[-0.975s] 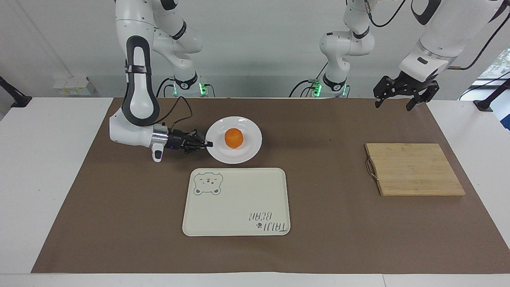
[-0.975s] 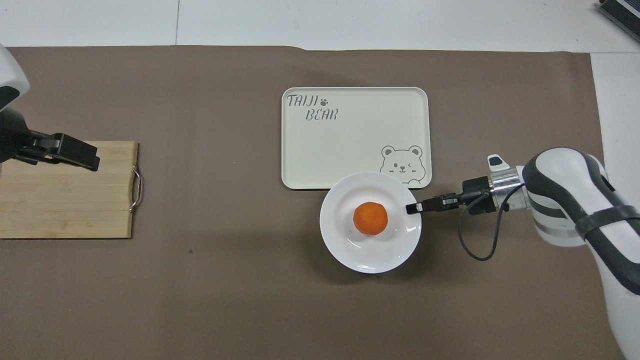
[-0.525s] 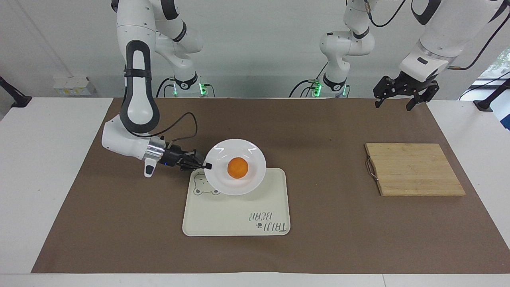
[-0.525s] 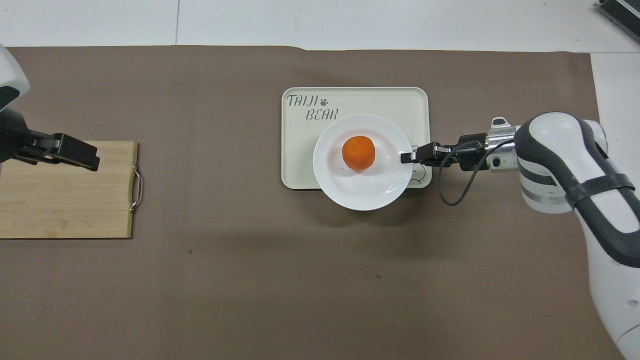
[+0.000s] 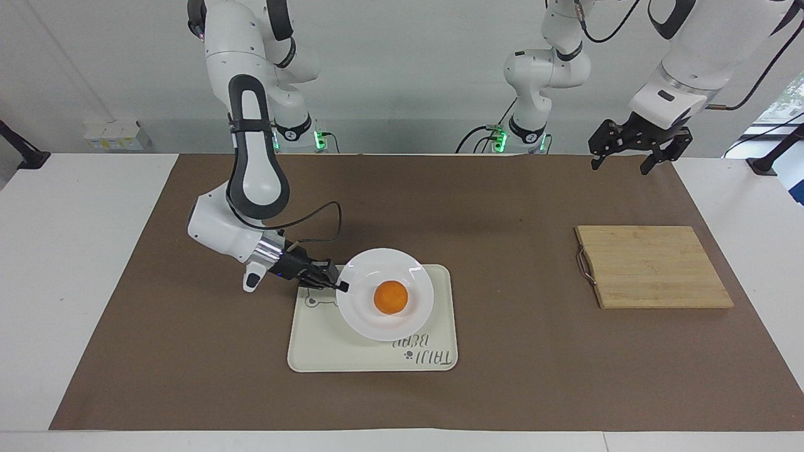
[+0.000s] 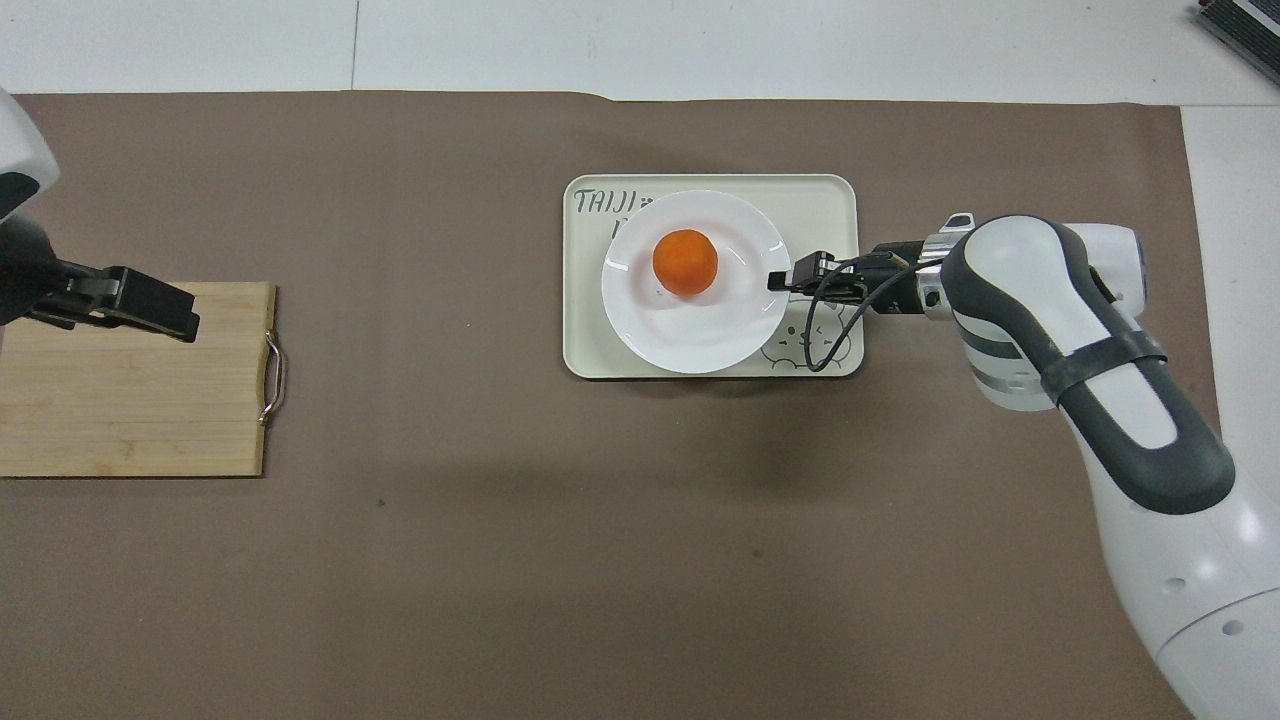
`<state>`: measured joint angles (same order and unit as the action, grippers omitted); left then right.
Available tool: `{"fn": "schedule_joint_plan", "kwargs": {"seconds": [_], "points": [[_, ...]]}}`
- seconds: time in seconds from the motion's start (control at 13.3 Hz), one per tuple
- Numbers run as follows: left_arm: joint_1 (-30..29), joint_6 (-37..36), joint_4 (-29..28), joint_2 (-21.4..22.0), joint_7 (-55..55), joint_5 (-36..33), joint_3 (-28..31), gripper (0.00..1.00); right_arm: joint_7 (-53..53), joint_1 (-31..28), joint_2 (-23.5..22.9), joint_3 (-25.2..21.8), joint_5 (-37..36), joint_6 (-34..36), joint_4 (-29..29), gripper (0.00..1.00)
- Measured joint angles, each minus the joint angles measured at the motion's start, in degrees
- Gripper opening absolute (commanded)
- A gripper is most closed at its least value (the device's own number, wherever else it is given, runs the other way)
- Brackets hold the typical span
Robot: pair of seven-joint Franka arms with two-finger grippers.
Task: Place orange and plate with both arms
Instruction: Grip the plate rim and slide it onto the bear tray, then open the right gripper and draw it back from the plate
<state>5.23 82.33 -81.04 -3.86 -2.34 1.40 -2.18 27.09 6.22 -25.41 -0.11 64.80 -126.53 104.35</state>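
Fingers (image 5: 340, 285) of our right gripper (image 5: 342, 287) clench the rim of the glossy white plate (image 5: 361, 314), held level over the cream bear tray (image 5: 314, 345) with the round orange (image 5: 391, 297) in its well, while our left gripper (image 5: 631, 150) waits released above the desk (image 5: 502, 201).

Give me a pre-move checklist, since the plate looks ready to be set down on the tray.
1. Right pincer shut on plate rim: ok.
2. Orange sits in plate's well: ok.
3. Plate over cream tray: ok.
4. Plate touching tray already: cannot tell.
5. Left pincer open, waiting above the table near the cutting board, out of the path: ok.
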Motion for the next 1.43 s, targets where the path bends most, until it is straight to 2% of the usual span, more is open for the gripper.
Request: {"fn": "schedule_joint_plan", "kwargs": {"seconds": [0.38, 0.82, 0.97, 1.05, 1.43], "points": [[0.0, 0.0, 0.0, 0.0, 0.0, 0.0, 0.0, 1.0, 0.0, 1.31, -0.21, 0.03, 0.0, -5.61, -0.01, 0.0], [0.0, 0.0, 0.0, 0.0, 0.0, 0.0, 0.0, 1.0, -1.12, 2.71, -0.98, 0.0, -0.01, -8.64, 1.2, 0.0], [0.0, 0.0, 0.0, 0.0, 0.0, 0.0, 0.0, 1.0, -1.17, 2.76, -0.97, -0.03, -0.26, -8.69, 1.34, 0.77], [0.0, 0.0, 0.0, 0.0, 0.0, 0.0, 0.0, 1.0, -1.18, 2.76, -0.98, -0.1, -1.44, -8.69, 1.45, 1.0], [0.0, 0.0, 0.0, 0.0, 0.0, 0.0, 0.0, 1.0, -1.2, 1.83, -0.98, -0.68, -4.18, -8.86, 2.17, 1.0]]}}
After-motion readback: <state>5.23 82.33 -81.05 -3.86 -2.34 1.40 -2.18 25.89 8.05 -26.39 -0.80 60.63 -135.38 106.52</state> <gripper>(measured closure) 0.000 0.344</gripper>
